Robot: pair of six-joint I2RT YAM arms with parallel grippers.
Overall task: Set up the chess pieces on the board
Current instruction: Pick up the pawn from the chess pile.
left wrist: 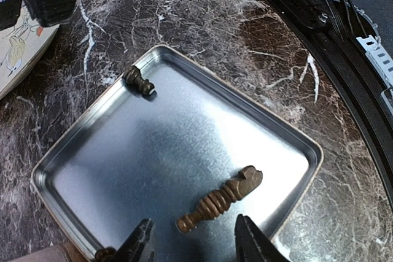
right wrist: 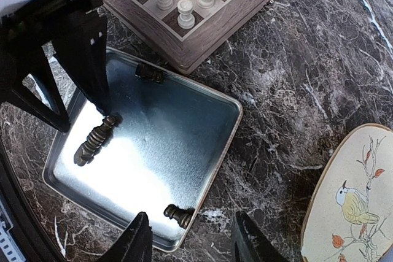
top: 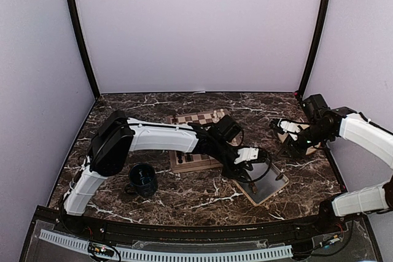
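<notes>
Left wrist: pincer (left wrist: 193, 224) over dark piece (left wrist: 220, 199)

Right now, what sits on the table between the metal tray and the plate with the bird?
Nothing: only bare marble tabletop separates the tray from the bird plate, clearest in the right wrist view.

Soft, even light falls from overhead. The metal tray (right wrist: 184, 139) flares white in the right wrist view, and the right tool (right wrist: 191, 219), close to the lens, looks dark and blurred.
</notes>
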